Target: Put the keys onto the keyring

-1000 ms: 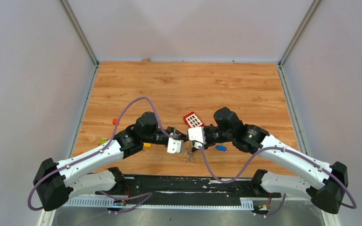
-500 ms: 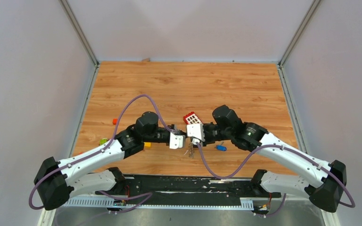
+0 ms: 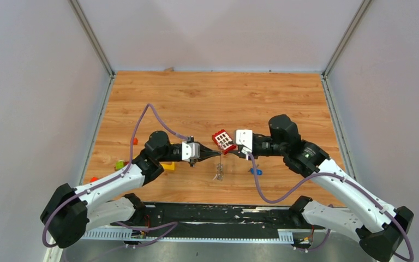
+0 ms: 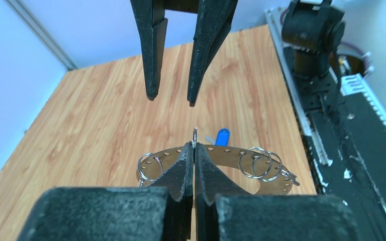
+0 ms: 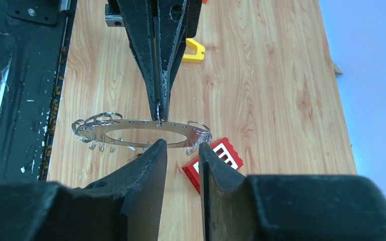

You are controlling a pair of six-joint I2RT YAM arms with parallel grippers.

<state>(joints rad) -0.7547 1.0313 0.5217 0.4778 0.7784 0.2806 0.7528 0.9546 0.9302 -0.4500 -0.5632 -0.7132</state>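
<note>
the keyring (image 4: 226, 155), a wide flat grey metal ring pierced with small holes and fringed with silvery loops, is held upright at the front middle of the wooden table (image 3: 207, 103), between the two arms. nearest the arm bases, at 8 o'clock from it, a tiny orange toy bit (image 3: 94, 178) lies by the left forearm. at 4 o'clock from the ring the small blue-headed key (image 4: 222, 136) lies loose on the wood, apart from both claws. a tiny green toy bit (image 3: 119, 164) lies just beyond the orange one, and a yellow frame piece (image 3: 168, 166) lies beside the left wrist. the left gripper (image 4: 194, 149) reaches the ring from 9 o'clock, its black fingers clenched on a thin wire loop at the rim. the right gripper (image 4: 171, 100) faces the ring from 2 o'clock, released: its fingers stand spread with nothing between them, not touching the rim. farther back, at 12 o'clock from the ring, the red block with white squares (image 3: 223, 140) lies on the wood. a tiny red toy bit (image 3: 135, 141) lies at 10 o'clock near the left wall.
</note>
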